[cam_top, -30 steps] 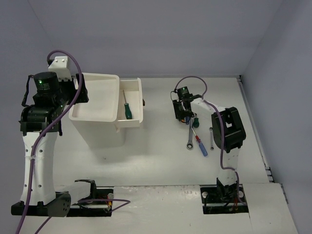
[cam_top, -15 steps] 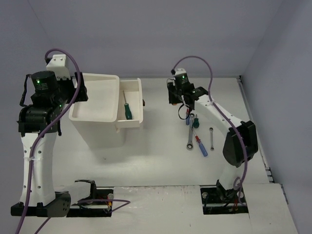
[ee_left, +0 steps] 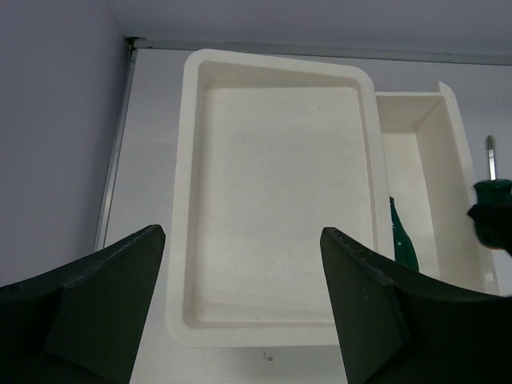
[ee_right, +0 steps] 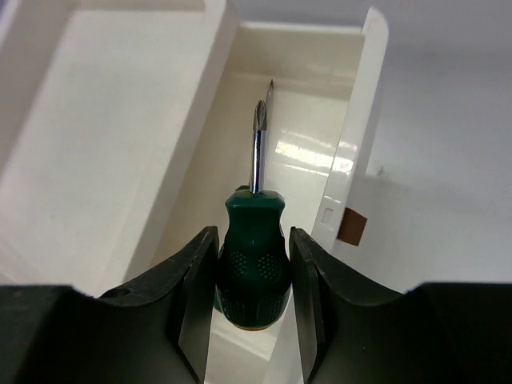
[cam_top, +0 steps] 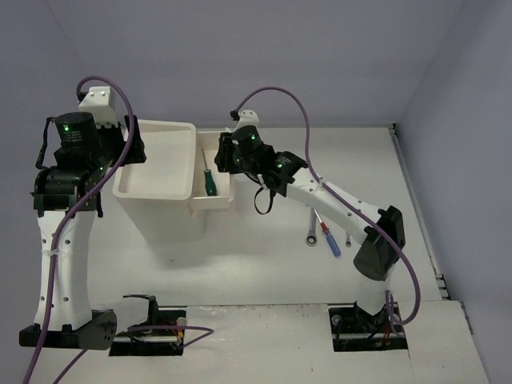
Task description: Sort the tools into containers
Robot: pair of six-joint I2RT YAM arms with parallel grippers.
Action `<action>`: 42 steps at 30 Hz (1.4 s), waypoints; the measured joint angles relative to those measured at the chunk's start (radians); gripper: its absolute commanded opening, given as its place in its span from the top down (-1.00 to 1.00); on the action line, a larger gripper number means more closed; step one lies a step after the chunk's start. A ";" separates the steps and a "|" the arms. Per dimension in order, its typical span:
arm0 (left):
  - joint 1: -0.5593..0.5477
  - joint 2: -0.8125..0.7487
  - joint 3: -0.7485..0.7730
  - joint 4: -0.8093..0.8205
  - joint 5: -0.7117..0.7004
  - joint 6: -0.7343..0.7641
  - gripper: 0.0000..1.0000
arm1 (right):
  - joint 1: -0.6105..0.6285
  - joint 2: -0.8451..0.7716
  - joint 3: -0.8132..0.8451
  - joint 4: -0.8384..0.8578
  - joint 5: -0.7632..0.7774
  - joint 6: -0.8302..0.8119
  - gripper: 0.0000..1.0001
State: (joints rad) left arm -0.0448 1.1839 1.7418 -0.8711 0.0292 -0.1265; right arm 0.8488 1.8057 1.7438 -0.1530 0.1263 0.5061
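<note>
Green screwdriver (ee_right: 254,240) held by right claw (ee_right: 254,250) over drawer (ee_right: 364,104) | second screwdriver (cam_top: 209,184) inside | left claw (ee_left: 242,237) wide over tray (ee_left: 189,160)

The box (cam_top: 160,218) is smooth white plastic, its open drawer (ee_right: 360,120) glossy inside. Over the drawer, the screwdriver (ee_right: 254,244) has a dimpled green handle and a shiny metal shaft.

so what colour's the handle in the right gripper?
Dark green screwdriver handle; clearest in right wrist view.
</note>
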 measured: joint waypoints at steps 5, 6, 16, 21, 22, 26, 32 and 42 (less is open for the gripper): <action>-0.001 0.000 0.000 0.000 0.000 -0.001 -0.51 | 0.023 0.084 0.013 0.012 -0.002 0.024 -0.27; -0.001 0.000 0.000 0.000 0.000 -0.002 -0.51 | 0.028 0.088 0.022 0.015 0.000 0.021 -0.29; -0.001 0.000 0.000 0.000 0.000 -0.005 -0.51 | -0.028 -0.069 -0.047 0.005 0.150 -0.084 -0.24; -0.002 0.001 0.000 0.000 0.000 -0.005 -0.51 | -0.246 -0.225 -0.212 0.015 0.163 -0.125 -0.18; -0.002 0.001 0.000 0.000 0.000 -0.005 -0.51 | -0.293 -0.236 -0.242 0.014 0.163 -0.130 -0.17; -0.002 0.002 0.000 0.000 0.000 -0.005 -0.51 | -0.436 -0.226 -0.366 -0.001 0.139 -0.138 -0.13; -0.002 0.005 0.000 0.000 0.000 -0.005 -0.51 | -0.505 -0.105 -0.432 -0.031 0.073 -0.137 -0.04; -0.006 0.006 0.000 0.000 0.000 -0.005 -0.51 | -0.523 0.094 -0.435 -0.022 0.010 -0.124 0.07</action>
State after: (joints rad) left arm -0.0509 1.1904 1.7416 -0.8711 0.0292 -0.1310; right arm 0.3260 1.8999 1.3090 -0.1755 0.1368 0.3824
